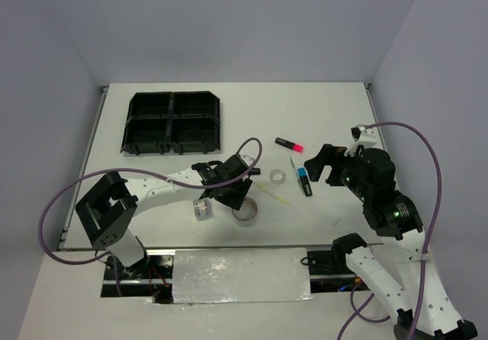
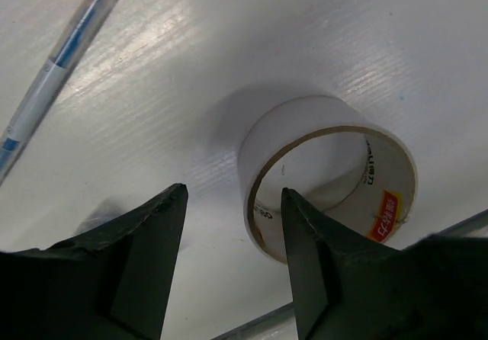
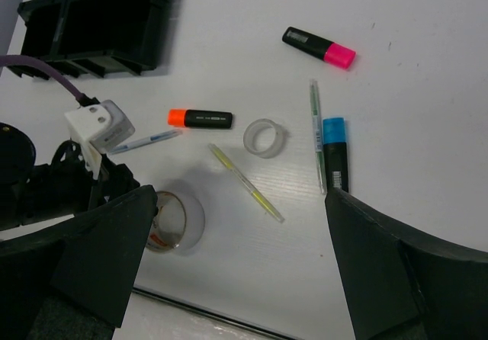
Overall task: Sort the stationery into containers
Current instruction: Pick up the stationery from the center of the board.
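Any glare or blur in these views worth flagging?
Left wrist: glare streaks on the table, blue pen soft at the corner. Right wrist: its claw fingers dark and unfocused, items sharp. Top external: even light, faint shadows.

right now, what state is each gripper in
Left gripper: open, empty, poised at the wide white tape roll.
Right gripper: open, holding nothing.
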